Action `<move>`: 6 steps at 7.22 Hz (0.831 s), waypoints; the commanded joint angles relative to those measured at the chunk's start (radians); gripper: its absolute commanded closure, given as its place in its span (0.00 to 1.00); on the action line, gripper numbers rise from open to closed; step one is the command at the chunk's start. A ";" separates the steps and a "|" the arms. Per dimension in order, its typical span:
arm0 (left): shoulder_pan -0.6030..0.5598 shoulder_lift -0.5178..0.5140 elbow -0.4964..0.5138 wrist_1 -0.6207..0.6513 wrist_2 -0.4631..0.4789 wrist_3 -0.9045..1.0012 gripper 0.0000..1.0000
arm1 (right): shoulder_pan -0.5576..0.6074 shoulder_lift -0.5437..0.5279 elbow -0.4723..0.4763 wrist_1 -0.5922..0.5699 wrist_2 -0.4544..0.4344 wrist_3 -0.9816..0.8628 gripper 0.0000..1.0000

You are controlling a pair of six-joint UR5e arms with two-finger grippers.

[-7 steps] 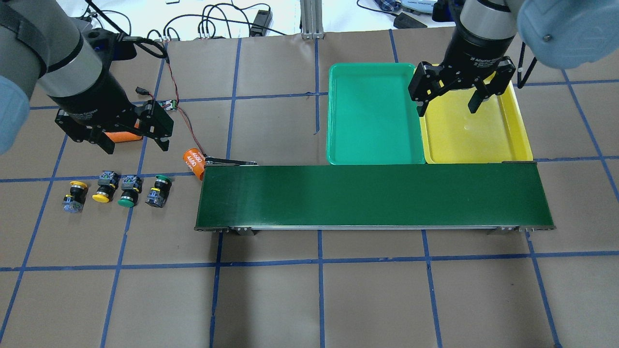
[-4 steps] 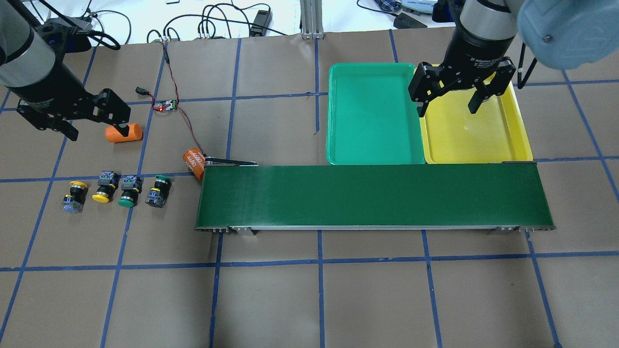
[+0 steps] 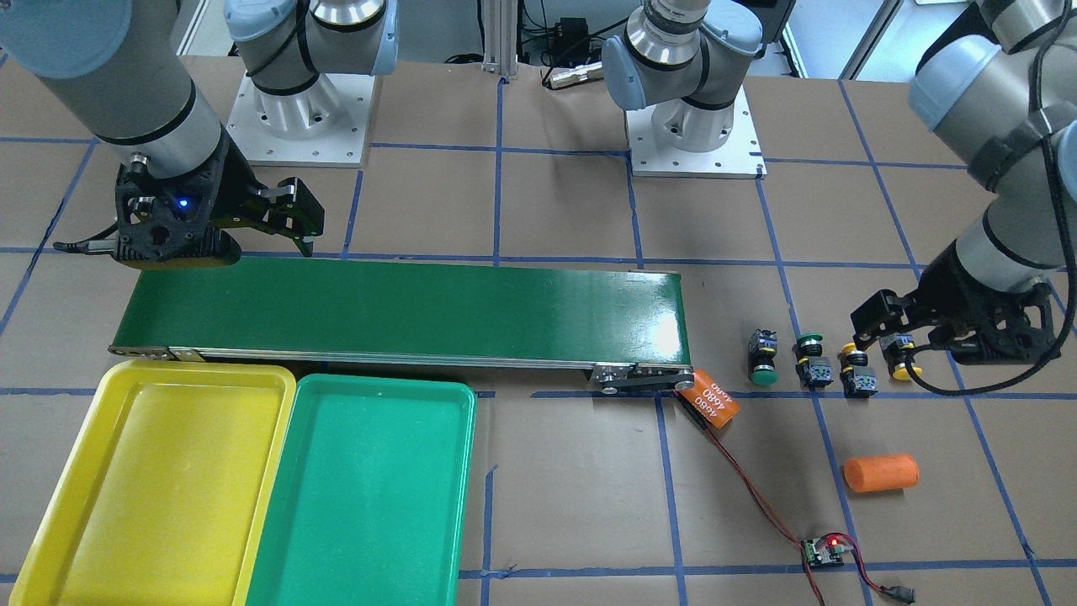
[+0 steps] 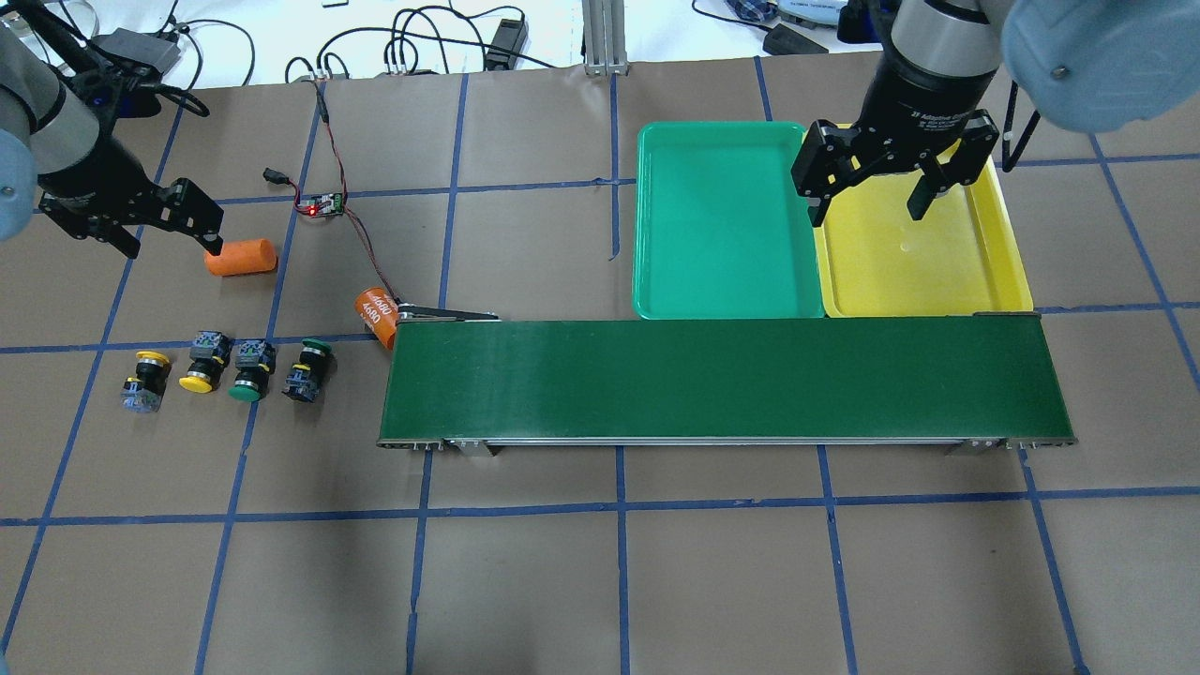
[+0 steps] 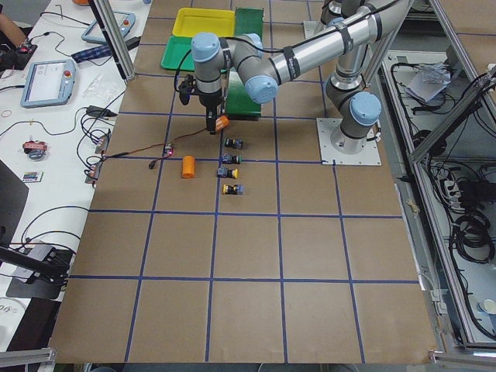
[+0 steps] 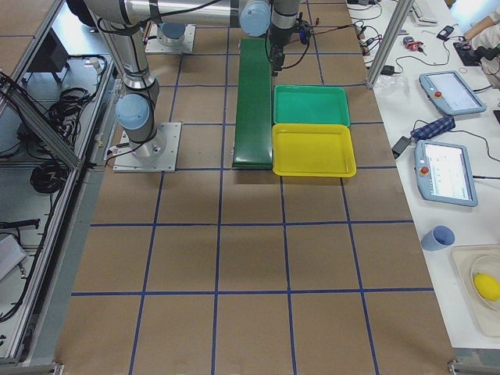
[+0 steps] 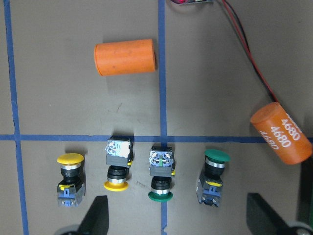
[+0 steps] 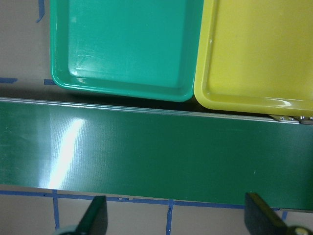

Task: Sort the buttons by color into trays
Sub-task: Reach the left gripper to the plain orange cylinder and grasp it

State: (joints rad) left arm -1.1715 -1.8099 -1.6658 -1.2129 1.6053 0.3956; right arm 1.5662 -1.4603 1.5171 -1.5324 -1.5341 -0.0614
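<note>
Buttons (image 4: 248,367): row of four off conveyor belt (image 4: 722,380)'s left end.
Left gripper (image 4: 171,239): wide, empty, beyond the row, apart.
Axes: crosswise to belt; outer caps face away from robot, inner toward.
Right gripper (image 4: 867,202): wide, empty, beyond belt.

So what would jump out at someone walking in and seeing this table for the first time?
The two bright trays, a green tray and a yellow tray, side by side just beyond a long dark-green conveyor belt. Off the belt's end on the robot's left lies a neat row of two yellow buttons, then two green buttons. The left gripper and right gripper hang open above the table.
</note>
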 commanded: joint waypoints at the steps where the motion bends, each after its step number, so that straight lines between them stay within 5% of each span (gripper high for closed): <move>1: 0.026 -0.148 0.035 0.134 -0.005 0.046 0.00 | 0.000 0.000 0.000 0.000 0.000 0.000 0.00; 6: 0.024 -0.339 0.161 0.134 -0.013 0.042 0.00 | 0.000 0.000 0.000 0.000 0.000 0.000 0.00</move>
State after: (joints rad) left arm -1.1466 -2.1185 -1.5158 -1.0800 1.5929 0.4376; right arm 1.5662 -1.4604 1.5171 -1.5325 -1.5340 -0.0614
